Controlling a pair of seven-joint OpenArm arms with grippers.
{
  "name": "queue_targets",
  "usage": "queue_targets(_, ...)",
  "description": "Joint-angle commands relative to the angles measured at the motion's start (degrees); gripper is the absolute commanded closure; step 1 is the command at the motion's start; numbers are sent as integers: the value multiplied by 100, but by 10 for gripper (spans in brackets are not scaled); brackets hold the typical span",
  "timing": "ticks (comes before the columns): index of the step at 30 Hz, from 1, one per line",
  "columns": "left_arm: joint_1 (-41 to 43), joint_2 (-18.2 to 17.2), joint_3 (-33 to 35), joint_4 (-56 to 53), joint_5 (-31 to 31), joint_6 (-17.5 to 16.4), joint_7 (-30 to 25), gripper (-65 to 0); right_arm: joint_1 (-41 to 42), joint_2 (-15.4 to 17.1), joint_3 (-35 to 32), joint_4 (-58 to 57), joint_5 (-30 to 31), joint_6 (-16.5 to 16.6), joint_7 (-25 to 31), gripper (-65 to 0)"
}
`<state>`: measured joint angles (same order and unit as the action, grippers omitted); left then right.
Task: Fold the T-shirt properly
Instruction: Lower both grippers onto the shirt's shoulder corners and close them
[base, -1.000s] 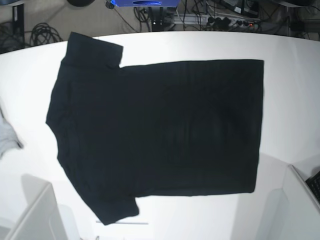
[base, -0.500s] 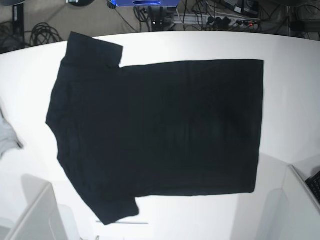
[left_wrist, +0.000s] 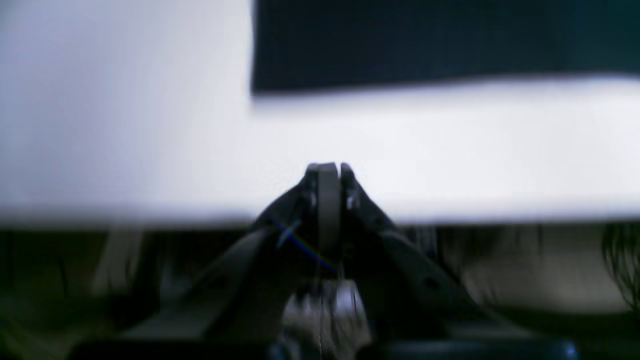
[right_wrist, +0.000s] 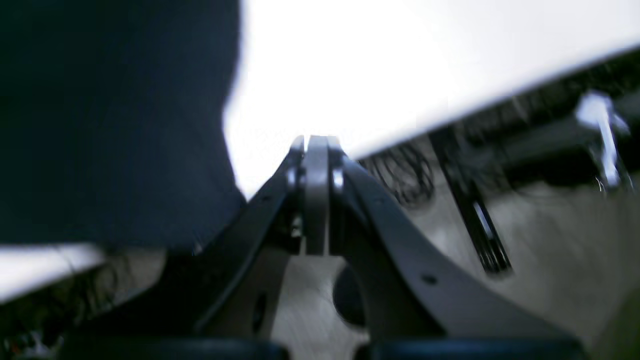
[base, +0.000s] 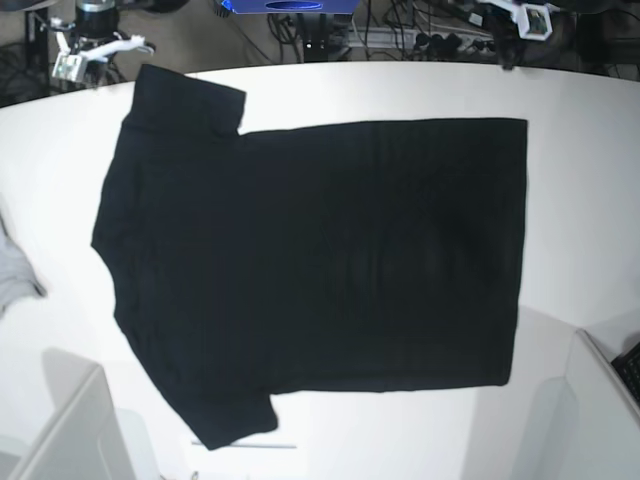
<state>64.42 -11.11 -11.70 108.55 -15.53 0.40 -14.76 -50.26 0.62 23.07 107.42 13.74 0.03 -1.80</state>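
Observation:
The T-shirt (base: 320, 260) lies spread flat on the white table (base: 580, 200), plain black side up, sleeves to the left, hem to the right. My right arm (base: 90, 45) shows at the far left edge, beside the far sleeve. My left arm (base: 520, 18) shows at the far right edge, beyond the far hem corner. In the right wrist view the right gripper (right_wrist: 316, 142) is shut and empty, with the sleeve (right_wrist: 110, 120) to its left. In the left wrist view the left gripper (left_wrist: 327, 167) is shut and empty, short of the shirt's corner (left_wrist: 425, 40).
A small grey cloth scrap (base: 15, 275) lies at the table's left edge. White boxes stand at the near left (base: 70, 420) and near right (base: 600, 410). A keyboard (base: 630, 368) is at the right edge. Cables (base: 430, 30) lie on the floor behind the table.
Both arms have come into the base view at the table's far edge, one on each side. The T-shirt has not moved.

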Motion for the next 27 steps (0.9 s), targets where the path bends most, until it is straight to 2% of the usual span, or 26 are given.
queue_targets(1, 24, 17, -3, 121, -25, -1, -49, 0, 37, 39, 18, 164, 20, -34, 141, 0)
queue_targets(3, -187, 17, -3, 147, -25, -1, -31, 0, 239, 39, -8, 269, 28, -34, 18, 0)
queue_targets(5, -328, 17, -3, 147, -25, -1, -31, 0, 485, 39, 1, 445, 178, -34, -448, 0)
queue_targets(8, -460, 17, -3, 147, -34, -1, -31, 0, 819, 74, 36, 568, 1013, -34, -1213, -3)
queue_targets(10, -521, 8, -3, 147, -34, -1, -22, 0, 916, 250, 45, 568, 1602, -25, -1503, -132)
queue_targets(12, -539, 8, -21, 182, -43, -10, 197, -12, 960, 417, 45, 533, 2261, -25, -1670, -233)
queue_targets(14, -715, 8, -21, 191, -104, -10, 505, -140, 960, 575, 45, 516, 2974, -25, -1758, -309)
queue_targets(17, -899, 8, -249, 147, -799, -80, 1006, -288, 942, 856, 36, 375, 3809, -25, -1767, -357)
queue_targets(19, -1014, 8, -548, 147, -1581, -555, 1402, -360, 960, 1085, 36, 173, 4292, -25, -1881, -359)
queue_targets(22, -1146, 17, -1181, 138, -2425, -1469, 1956, -390, 995, 1296, 36, -258, 4864, -25, -1969, -359)
queue_targets(25, -1304, 43, -1814, 138, -2618, -2049, 2545, -390, 1092, 1428, 36, -715, 5066, 1, -1969, -359)
queue_targets(26, -1357, 61, -1981, 129, -2618, -2164, 2703, -390, 1136, 1454, 36, -812, 5057, 115, -1978, -359)
queue_targets(27, -1392, 114, -2148, 68, -2636, -2287, 2835, -390, 1153, 1472, 27, -926, 5057, 379, -1978, -359)
